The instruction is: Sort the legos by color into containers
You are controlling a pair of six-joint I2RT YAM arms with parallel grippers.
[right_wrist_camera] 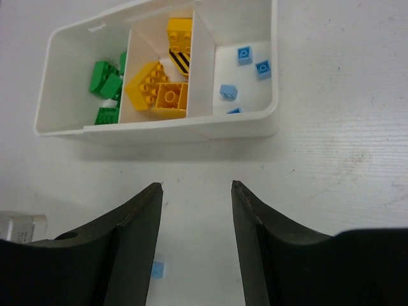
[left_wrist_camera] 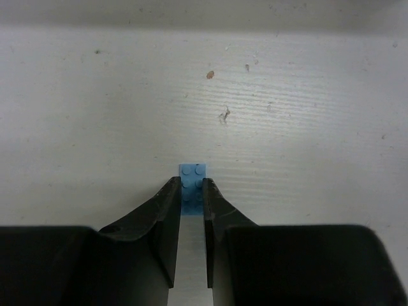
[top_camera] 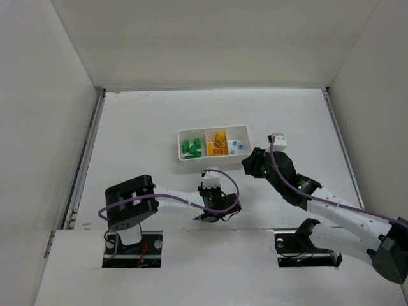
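The left tool (left_wrist_camera: 191,186) is clamped on a small blue brick (left_wrist_camera: 193,171) that lies flat on the surface (left_wrist_camera: 95,115), well near of the tray (right_wrist_camera: 159,131). Its fingers pinch the brick's two long sides low down, likely so that it lifts straight without tipping. In the tray, green bricks (right_wrist_camera: 105,80) fill the left compartment, yellow bricks (right_wrist_camera: 159,95) the middle one and a few blue bricks (right_wrist_camera: 245,54) the right one, so the held piece probably belongs at the right end. The right tool (right_wrist_camera: 196,186) hangs just near and right of the tray with its fingers apart and nothing between them. That puts it close to the path into the blue compartment, where it may get in the way. No second blue brick (right_wrist_camera: 158,269) lies loose on the surface beneath it.
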